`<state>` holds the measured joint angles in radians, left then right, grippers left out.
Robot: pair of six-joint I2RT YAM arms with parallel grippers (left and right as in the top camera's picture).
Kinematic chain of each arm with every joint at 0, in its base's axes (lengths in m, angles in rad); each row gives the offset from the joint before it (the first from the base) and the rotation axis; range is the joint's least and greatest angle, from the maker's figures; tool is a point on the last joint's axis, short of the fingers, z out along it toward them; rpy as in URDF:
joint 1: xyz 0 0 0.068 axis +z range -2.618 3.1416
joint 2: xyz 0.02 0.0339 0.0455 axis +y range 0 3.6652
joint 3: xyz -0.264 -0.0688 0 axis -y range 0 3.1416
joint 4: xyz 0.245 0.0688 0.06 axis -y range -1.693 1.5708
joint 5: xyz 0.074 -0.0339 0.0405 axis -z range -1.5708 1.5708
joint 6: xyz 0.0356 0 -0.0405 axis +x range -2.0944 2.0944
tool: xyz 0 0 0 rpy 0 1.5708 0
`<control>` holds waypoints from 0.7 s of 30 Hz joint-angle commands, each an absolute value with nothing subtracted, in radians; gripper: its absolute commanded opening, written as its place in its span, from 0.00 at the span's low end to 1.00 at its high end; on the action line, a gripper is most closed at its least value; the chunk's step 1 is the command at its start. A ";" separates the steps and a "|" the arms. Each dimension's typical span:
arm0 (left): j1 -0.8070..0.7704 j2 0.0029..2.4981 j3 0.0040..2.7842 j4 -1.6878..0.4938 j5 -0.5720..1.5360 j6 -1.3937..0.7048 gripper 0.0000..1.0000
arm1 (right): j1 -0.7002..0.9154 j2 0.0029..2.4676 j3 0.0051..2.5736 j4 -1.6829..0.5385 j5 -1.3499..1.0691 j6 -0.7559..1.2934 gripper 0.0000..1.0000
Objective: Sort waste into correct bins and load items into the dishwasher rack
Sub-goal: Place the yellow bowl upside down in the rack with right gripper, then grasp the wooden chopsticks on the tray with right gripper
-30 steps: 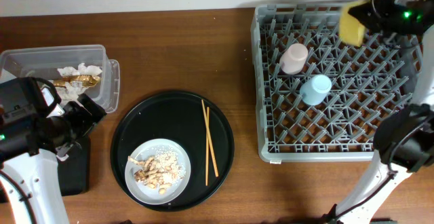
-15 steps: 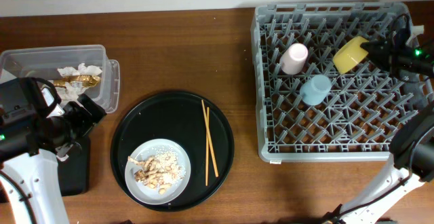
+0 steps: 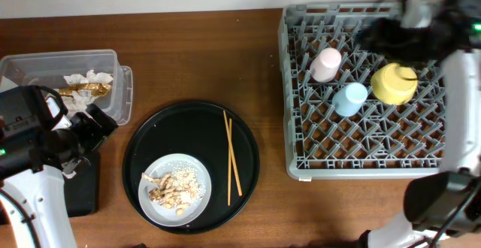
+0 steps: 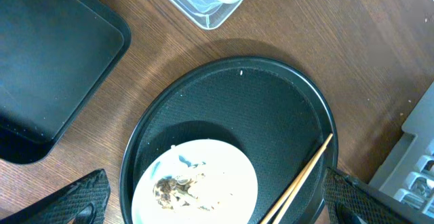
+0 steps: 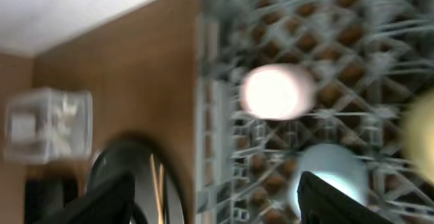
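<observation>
Grey plastic rack (image 3: 361,139) at the right of the table (image 3: 195,60) held three pieces: pink cup (image 3: 325,64) toward the far side, light-blue cup (image 3: 350,98) just nearer than it, and yellow bowl (image 3: 394,83) just right of the blue cup, resting on the pegs with nothing gripping it.

Right gripper (image 5: 217,197): wrist view badly blurred, but the two dark fingers sat wide apart at the frame's lower corners with nothing between them. Judged mostly open and empty, above the far part of the rack.

Left gripper (image 4: 217,200): fingers spread wide and empty, just left of the round black tray (image 3: 150,139).

Clear tub (image 3: 120,90) at far left contained white paper scraps (image 3: 88,77) and the gold wrapper (image 3: 84,90). Shallow black tray (image 4: 41,61) just near of it showed nothing inside in the part visible.

Not yet done: white plate (image 3: 188,207) lay on the near half of the round tray, carrying the beige food scraps (image 3: 171,188). Chopsticks (image 3: 231,158) lay side by side on the tray, right of the plate.

Assessment: paper and wrapper sorted, cups and bowl loaded, so somewhat past halfway. Left to do: tip the food scraps into a bin, then rack the plate and chopsticks.
</observation>
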<state>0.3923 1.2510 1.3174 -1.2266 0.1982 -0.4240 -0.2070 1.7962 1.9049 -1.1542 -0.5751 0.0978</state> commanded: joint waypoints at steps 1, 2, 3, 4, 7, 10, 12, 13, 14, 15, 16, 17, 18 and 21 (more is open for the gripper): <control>0.394 1.245 1.319 -1.225 0.194 -0.422 0.99 | -0.005 1.785 1.903 -1.254 -0.460 0.086 0.93; 0.394 1.245 1.319 -1.225 0.194 -0.422 0.99 | 0.089 1.785 1.903 -1.269 -0.463 0.086 0.98; 0.394 1.245 1.319 -1.225 0.194 -0.422 0.99 | 0.191 1.787 1.903 -1.263 -0.463 0.086 0.98; 0.394 1.245 1.319 -1.225 0.194 -0.422 0.99 | 0.267 1.793 1.901 -1.245 -0.461 0.086 0.91; 0.394 1.245 1.319 -1.225 0.194 -0.422 0.99 | 0.522 1.881 1.840 -1.209 -0.313 0.123 0.59; 0.394 1.245 1.319 -1.225 0.194 -0.422 0.99 | 0.670 2.008 1.785 -1.148 -0.094 0.328 0.57; 0.394 1.245 1.319 -1.225 0.194 -0.422 0.99 | 0.744 2.107 1.783 -1.119 -0.107 0.339 0.56; 0.394 1.245 1.319 -1.225 0.194 -0.422 0.99 | 0.767 2.143 1.782 -1.118 -0.104 0.357 0.56; 0.394 1.245 1.319 -1.225 0.194 -0.422 1.00 | 0.781 2.172 1.779 -1.118 -0.098 0.357 0.56; 0.394 1.245 1.319 -1.225 0.194 -0.422 0.99 | 0.785 2.209 1.774 -1.118 -0.096 0.358 0.55; 0.394 1.245 1.319 -1.225 0.194 -0.422 0.99 | 0.785 2.221 1.774 -1.118 -0.096 0.358 0.53; 0.394 1.245 1.319 -1.225 0.194 -0.422 0.99 | 0.785 2.230 1.774 -1.118 -0.096 0.357 0.51; 0.394 1.245 1.319 -1.225 0.194 -0.422 0.99 | 0.785 2.230 1.774 -1.114 -0.092 0.357 0.51; 0.394 1.245 1.319 -1.225 0.194 -0.422 0.99 | 0.783 2.230 1.762 -1.100 -0.015 0.358 0.51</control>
<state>0.3923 1.2510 1.3174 -1.2263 0.1982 -0.4240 0.7853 2.2230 1.7790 -1.1110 -0.0704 0.3447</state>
